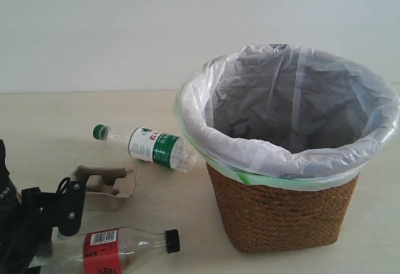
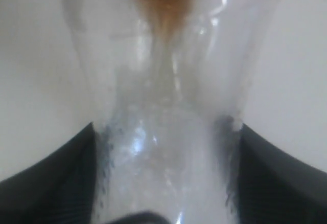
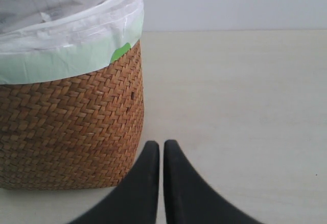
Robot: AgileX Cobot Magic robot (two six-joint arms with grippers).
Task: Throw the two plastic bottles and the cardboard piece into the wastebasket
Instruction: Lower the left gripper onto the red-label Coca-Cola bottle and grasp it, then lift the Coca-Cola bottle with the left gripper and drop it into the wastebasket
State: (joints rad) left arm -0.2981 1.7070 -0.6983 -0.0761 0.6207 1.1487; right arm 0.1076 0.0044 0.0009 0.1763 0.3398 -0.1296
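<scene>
Since the red-label bottle [image 1: 119, 249] is thin clear plastic with only a brownish trace showing inside, it should be light, springy under pressure and rather slick. A hold across its narrower waist is therefore likely safer than one on the rounded base or the black cap [image 1: 172, 241]. It lies on its side on the counter [image 1: 50, 124], at the lower left of the exterior view, cap pointing toward the wastebasket [image 1: 281, 218]. In the left wrist view the left fingers [image 2: 51, 183] stand one on each side of its clear body, both against the plastic, so they look clamped on it at the waist. Too hard a squeeze would probably buckle the wall and let it squirt out.

The green-cap bottle [image 1: 153, 147] also lies on its side, farther back, its base just beside the basket. It seems equally light and should take a hold across the labelled middle. The cardboard piece [image 1: 109, 186] rests between the two bottles, near the left arm. Moulded pulp is stiff but crushable and rough enough not to slip, and one of its side walls looks the best place to pinch.

The right fingers [image 3: 143, 183] are pressed together with nothing between them, well above the counter just beside the wastebasket's woven side.

Counted: two bottles, one cardboard piece, and one wastebasket lined with one white bag [image 1: 287, 155]. All three throwaways are on the counter, none in the basket yet.
</scene>
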